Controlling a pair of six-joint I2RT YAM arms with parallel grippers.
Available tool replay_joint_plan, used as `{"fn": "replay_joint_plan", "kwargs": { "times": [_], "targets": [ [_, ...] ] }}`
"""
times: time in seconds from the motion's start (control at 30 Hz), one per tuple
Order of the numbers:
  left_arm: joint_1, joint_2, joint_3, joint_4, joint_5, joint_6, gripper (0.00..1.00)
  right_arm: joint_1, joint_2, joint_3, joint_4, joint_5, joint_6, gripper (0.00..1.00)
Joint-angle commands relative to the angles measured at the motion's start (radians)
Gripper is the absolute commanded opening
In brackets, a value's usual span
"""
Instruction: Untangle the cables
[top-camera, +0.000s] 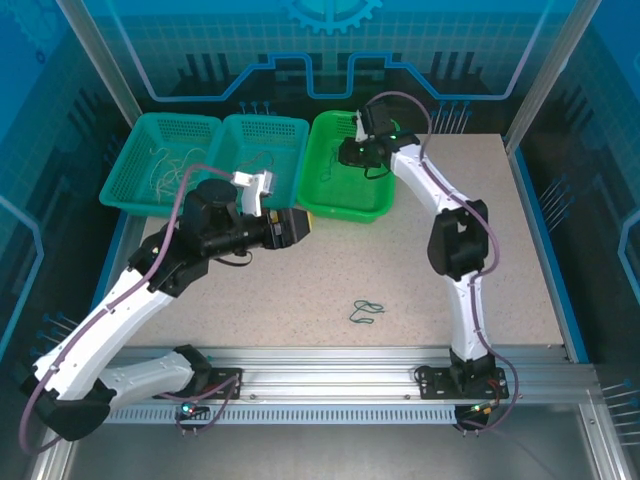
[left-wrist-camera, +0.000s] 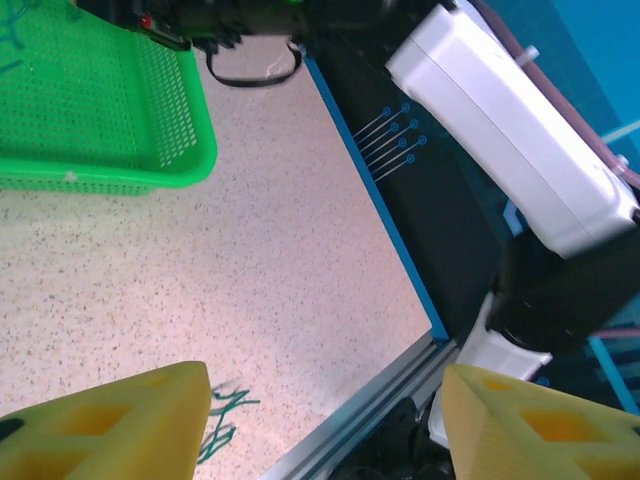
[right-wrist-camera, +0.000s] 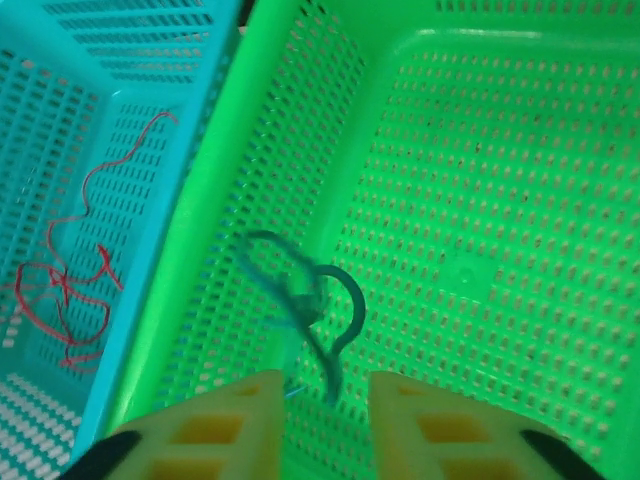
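Table (top-camera: 300, 290) seen from above: three baskets stand in a row along its far edge, namely a left teal basket (top-camera: 150, 206), a middle teal basket (top-camera: 265, 119) and a bright green basket (top-camera: 345, 211). Whitish cables (top-camera: 167, 165) lie in the left teal basket. A loose green cable (top-camera: 366, 312) lies on the bare table top, nearer the arm bases and well apart from the baskets. The left gripper (top-camera: 297, 226) hangs over the table just in front of the baskets. The right gripper (top-camera: 352, 152) is above the bright green basket, at its far left part (jaw spacing is too small to read here).

Left wrist view: the two yellow fingers (left-wrist-camera: 120, 425) of the left gripper sit at the lower corners, spread wide, with nothing between them. The speckled table lies below, and the loose green cable shows just beside the inner edge of one finger, partly hidden by it. A corner of the bright green basket is at upper left, and the right arm's white link (left-wrist-camera: 510, 130) at upper right.

Right wrist view: the yellow fingers (right-wrist-camera: 230, 425) of the right gripper stand a narrow gap apart, clamping nothing. A curled green cable (right-wrist-camera: 308, 305) is in the air over the mesh floor of the bright green basket near its left wall, its lower end reaching toward that gap (contact cannot be told). Red cables (right-wrist-camera: 60, 290) lie in the adjoining middle teal basket.
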Motion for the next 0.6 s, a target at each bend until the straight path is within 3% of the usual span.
{"fn": "replay_joint_plan", "kwargs": {
  "times": [0.0,0.1,0.2,0.4,0.57],
  "targets": [
    [-0.026,-0.018,-0.025,-0.043,-0.048,-0.013,0.68,0.009,0.032,0.159,-0.137,-0.005,-0.026,0.38],
    [-0.043,-0.016,-0.048,-0.048,-0.045,-0.005,0.75,0.009,0.007,0.169,-0.155,-0.001,-0.050,0.41],
    [-0.056,-0.002,-0.045,-0.108,-0.038,0.034,0.82,0.007,-0.123,0.036,-0.129,-0.006,-0.065,0.42],
    [-0.098,0.011,0.006,-0.298,-0.040,0.188,0.91,0.022,-0.564,-0.518,0.029,0.006,-0.036,0.47],
    [-0.162,0.022,-0.003,-0.340,0.001,0.307,0.92,0.079,-0.876,-0.845,-0.030,0.034,-0.021,0.51]
  ]
}}
